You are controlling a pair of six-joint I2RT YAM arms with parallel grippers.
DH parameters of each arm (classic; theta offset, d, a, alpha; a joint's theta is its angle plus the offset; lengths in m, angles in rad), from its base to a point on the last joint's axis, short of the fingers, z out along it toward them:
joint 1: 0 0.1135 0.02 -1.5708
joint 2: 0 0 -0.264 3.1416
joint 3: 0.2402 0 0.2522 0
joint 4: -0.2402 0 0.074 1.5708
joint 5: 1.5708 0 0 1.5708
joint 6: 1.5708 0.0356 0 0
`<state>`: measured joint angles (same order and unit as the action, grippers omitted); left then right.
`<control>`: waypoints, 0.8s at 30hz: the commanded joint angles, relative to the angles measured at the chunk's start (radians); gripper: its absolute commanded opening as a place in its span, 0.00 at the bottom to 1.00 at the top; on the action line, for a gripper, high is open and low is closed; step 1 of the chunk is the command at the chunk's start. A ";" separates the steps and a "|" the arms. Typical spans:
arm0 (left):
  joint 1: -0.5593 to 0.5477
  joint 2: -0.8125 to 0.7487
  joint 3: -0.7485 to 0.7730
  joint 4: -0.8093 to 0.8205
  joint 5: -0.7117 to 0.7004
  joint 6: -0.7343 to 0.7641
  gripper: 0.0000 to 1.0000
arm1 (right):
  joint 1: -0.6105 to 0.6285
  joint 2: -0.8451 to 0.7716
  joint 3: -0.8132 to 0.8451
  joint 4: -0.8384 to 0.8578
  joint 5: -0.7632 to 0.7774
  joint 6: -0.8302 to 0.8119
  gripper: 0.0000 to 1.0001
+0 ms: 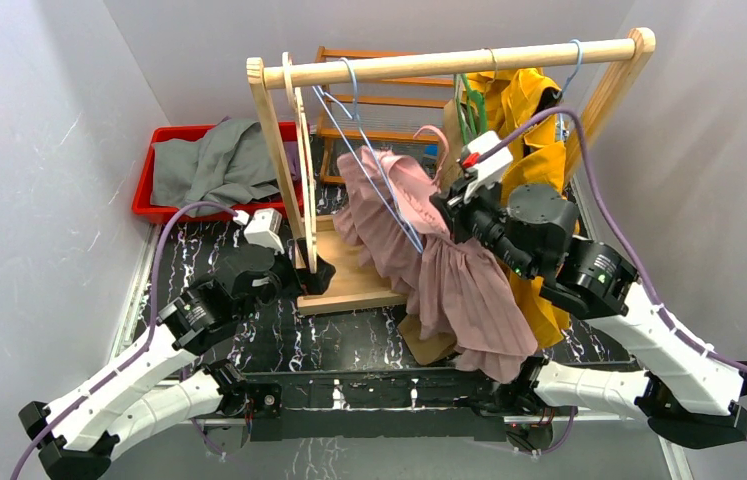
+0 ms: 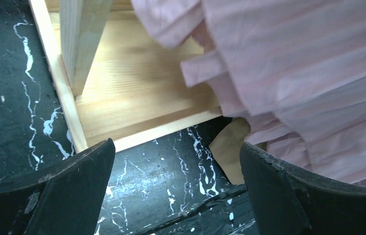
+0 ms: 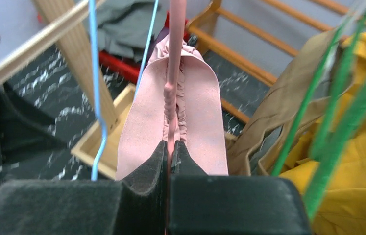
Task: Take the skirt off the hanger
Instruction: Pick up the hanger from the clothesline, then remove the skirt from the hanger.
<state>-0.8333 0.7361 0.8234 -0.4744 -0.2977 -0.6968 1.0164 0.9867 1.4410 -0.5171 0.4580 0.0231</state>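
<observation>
A pink pleated skirt hangs from a pink hanger whose hook sits below the wooden rail, off it. My right gripper is shut on the hanger's thin pink bar, right at the skirt's waistband; its fingertips press together on it. My left gripper is open and empty, low by the rack's wooden base. In the left wrist view the gripper is over the black table, with the skirt hem up and to the right.
A blue wire hanger, a bare green hanger and a yellow garment hang on the rail. A red bin of grey cloth stands at the back left. A tan cloth lies under the skirt.
</observation>
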 commanded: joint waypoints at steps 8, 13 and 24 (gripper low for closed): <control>-0.003 0.011 -0.108 0.307 0.259 -0.128 0.98 | -0.002 -0.033 -0.208 -0.029 -0.241 0.105 0.00; -0.003 0.038 -0.210 0.552 0.363 -0.282 0.98 | -0.001 -0.126 -0.386 0.116 -0.329 0.126 0.00; -0.003 0.223 -0.059 0.383 0.286 -0.300 0.77 | -0.001 -0.186 -0.536 0.277 -0.470 0.147 0.00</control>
<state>-0.8337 0.9451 0.6903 0.0120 0.0582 -0.9962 1.0153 0.8310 0.9108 -0.3916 0.0540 0.1516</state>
